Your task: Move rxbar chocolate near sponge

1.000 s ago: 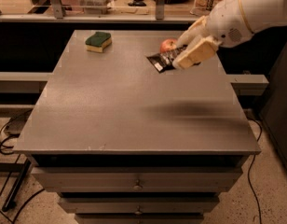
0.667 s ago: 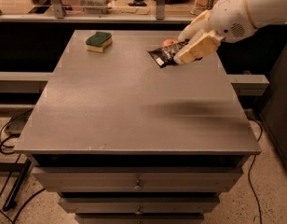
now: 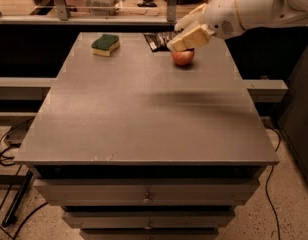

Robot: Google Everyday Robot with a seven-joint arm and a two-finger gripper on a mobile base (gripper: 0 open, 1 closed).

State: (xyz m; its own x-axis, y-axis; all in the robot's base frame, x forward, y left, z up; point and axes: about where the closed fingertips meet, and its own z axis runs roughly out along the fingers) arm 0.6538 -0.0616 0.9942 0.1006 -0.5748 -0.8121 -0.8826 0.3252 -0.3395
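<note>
The rxbar chocolate [image 3: 158,40], a flat black wrapper, is over the far middle of the table [image 3: 144,114]. Its right end is hidden under my gripper [image 3: 186,40]. The gripper's cream fingers [image 3: 191,37] are closed over that end, on a white arm reaching in from the upper right. The bar hangs above the table. The sponge [image 3: 105,44], green top over yellow, lies at the far left of the table, about a bar's length to the left of the rxbar.
A red apple [image 3: 183,57] sits on the table just below and in front of the gripper. A rail and dark gap run behind the table's far edge. Drawers [image 3: 146,198] are under the front edge. Cables [image 3: 9,149] lie on the floor at the left.
The gripper has moved left and toward the far edge with the rxbar, closer to the sponge. The apple, earlier mostly hidden behind the gripper, is now in plain view.
</note>
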